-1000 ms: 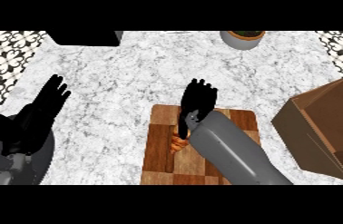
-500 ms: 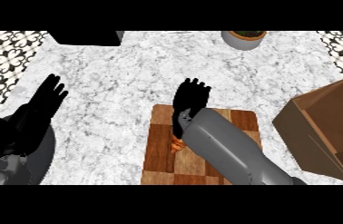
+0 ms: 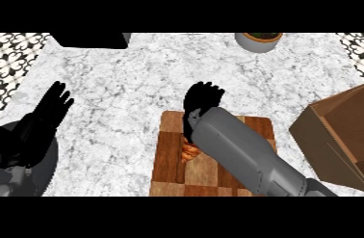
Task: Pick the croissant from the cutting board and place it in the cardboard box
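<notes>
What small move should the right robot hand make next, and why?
Probably lower the right robot hand and close its fingers round the croissant. The hand is open above the cutting board; the croissant lies there ungrasped, mostly hidden beneath the forearm.

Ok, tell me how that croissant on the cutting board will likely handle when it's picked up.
The croissant shows only as a small curved orange piece beside the right hand, so probably light. It lies flat on the cutting board, unlikely to roll. Its pastry look suggests it crushes easily.
</notes>
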Robot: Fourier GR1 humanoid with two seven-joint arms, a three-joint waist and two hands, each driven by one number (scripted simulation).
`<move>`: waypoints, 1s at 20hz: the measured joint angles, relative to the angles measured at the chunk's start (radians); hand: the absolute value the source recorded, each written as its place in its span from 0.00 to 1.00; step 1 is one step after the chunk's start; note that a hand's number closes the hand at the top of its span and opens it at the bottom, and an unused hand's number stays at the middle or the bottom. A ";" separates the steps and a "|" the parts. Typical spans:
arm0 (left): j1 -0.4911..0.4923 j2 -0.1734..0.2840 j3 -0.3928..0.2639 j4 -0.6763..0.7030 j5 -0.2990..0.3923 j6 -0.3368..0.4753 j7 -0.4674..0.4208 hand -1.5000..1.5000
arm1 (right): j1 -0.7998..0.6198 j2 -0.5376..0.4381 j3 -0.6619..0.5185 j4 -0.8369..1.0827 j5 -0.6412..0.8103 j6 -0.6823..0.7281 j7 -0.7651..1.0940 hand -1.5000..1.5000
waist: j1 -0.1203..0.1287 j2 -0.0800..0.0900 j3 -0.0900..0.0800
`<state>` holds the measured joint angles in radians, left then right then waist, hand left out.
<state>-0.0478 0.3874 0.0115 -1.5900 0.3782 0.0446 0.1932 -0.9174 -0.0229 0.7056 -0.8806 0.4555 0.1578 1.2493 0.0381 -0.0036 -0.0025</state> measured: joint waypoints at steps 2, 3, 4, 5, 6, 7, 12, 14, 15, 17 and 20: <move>-0.011 -0.009 -0.006 0.003 -0.004 0.009 0.010 0.50 | -0.007 0.000 0.015 0.022 -0.015 -0.006 0.001 0.00 | -0.001 0.000 0.000; -0.008 -0.007 -0.006 0.001 -0.004 0.004 0.008 0.50 | -0.008 0.000 0.022 0.031 -0.024 -0.008 0.001 0.00 | -0.001 0.000 0.000; -0.003 -0.005 -0.006 0.001 -0.006 -0.003 0.001 0.50 | -0.012 0.000 0.025 0.043 -0.031 -0.012 0.001 0.00 | 0.000 0.000 0.000; -0.002 -0.004 -0.003 -0.002 -0.003 -0.006 0.004 0.50 | -0.012 0.000 0.033 0.055 -0.038 -0.016 0.002 0.00 | 0.002 0.000 0.000; -0.006 -0.001 0.001 -0.001 -0.004 -0.002 0.009 0.50 | -0.007 0.001 0.043 0.062 -0.042 -0.019 0.002 0.00 | -0.002 -0.001 0.000; -0.003 0.001 0.004 0.001 -0.003 -0.004 0.010 0.50 | -0.008 0.000 0.051 0.066 -0.048 -0.023 0.002 0.00 | -0.003 -0.002 0.000; 0.001 -0.012 -0.003 -0.010 -0.016 0.008 0.013 0.50 | -0.024 0.000 0.074 0.108 -0.090 -0.036 0.004 0.00 | -0.001 -0.003 0.000; -0.001 -0.013 0.000 -0.004 -0.020 0.008 0.008 0.50 | -0.026 -0.001 0.088 0.116 -0.109 -0.044 0.005 0.00 | -0.001 -0.003 0.000; -0.004 -0.008 0.008 0.004 -0.016 0.001 0.006 0.50 | -0.024 -0.001 0.095 0.117 -0.118 -0.048 0.006 0.00 | -0.002 -0.004 0.000; -0.006 -0.012 0.010 0.017 -0.020 -0.001 -0.005 0.50 | -0.022 -0.003 0.111 0.117 -0.139 -0.051 0.006 0.00 | -0.003 -0.004 0.000; -0.019 -0.021 0.004 0.024 -0.027 0.002 -0.006 0.50 | -0.032 -0.004 0.124 0.138 -0.171 -0.050 0.005 0.00 | -0.002 -0.003 0.000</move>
<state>-0.0665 0.3666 0.0159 -1.5658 0.3509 0.0464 0.1868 -0.9498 -0.0271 0.8298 -0.7431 0.2842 0.1073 1.2545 0.0359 -0.0063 -0.0028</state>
